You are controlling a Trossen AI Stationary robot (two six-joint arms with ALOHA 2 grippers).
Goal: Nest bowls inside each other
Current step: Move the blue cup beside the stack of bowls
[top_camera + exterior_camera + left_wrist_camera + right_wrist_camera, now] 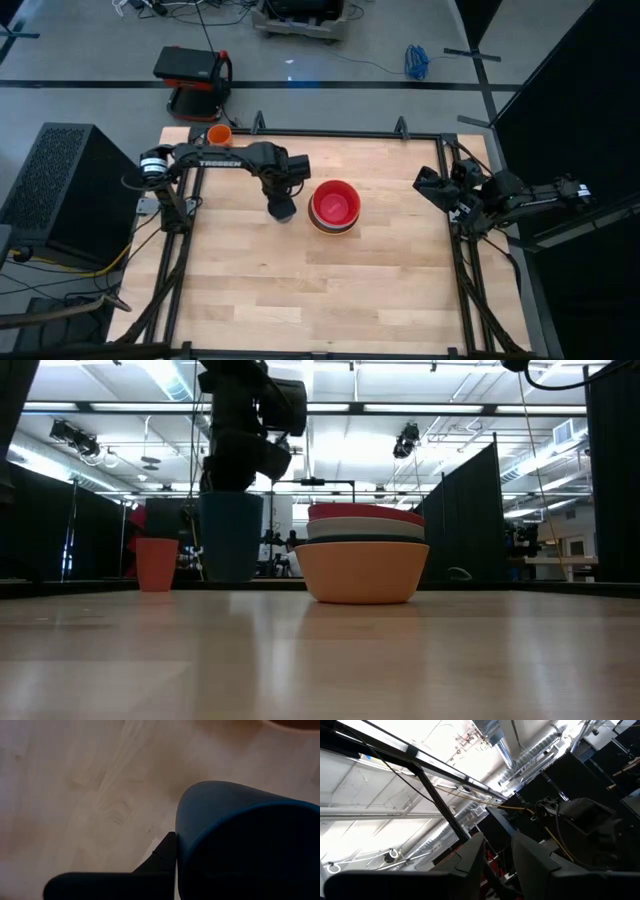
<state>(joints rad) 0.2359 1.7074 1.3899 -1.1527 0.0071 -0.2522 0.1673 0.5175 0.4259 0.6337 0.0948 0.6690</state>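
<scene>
Four bowls are nested in one stack at the table's middle: red on top, then white, dark teal, and orange at the bottom, which rests on the wood. Just left of the stack, my left gripper points down and is shut on a dark blue cup. The cup hangs upright a little above the table. A small orange cup stands at the far left corner. My right gripper is raised at the table's right edge, tilted upward, open and holding nothing. My left gripper holds the dark blue cup by its rim, coming from above and pointing down. One finger lies against the outside of the wall; the other is hidden by the cup. The cup hangs upright below the gripper, mouth up, clear of the table.
A black metal frame runs round the wooden table top. Bare wood lies in front of the stack toward the near edge. The right arm is folded over the frame at the right.
</scene>
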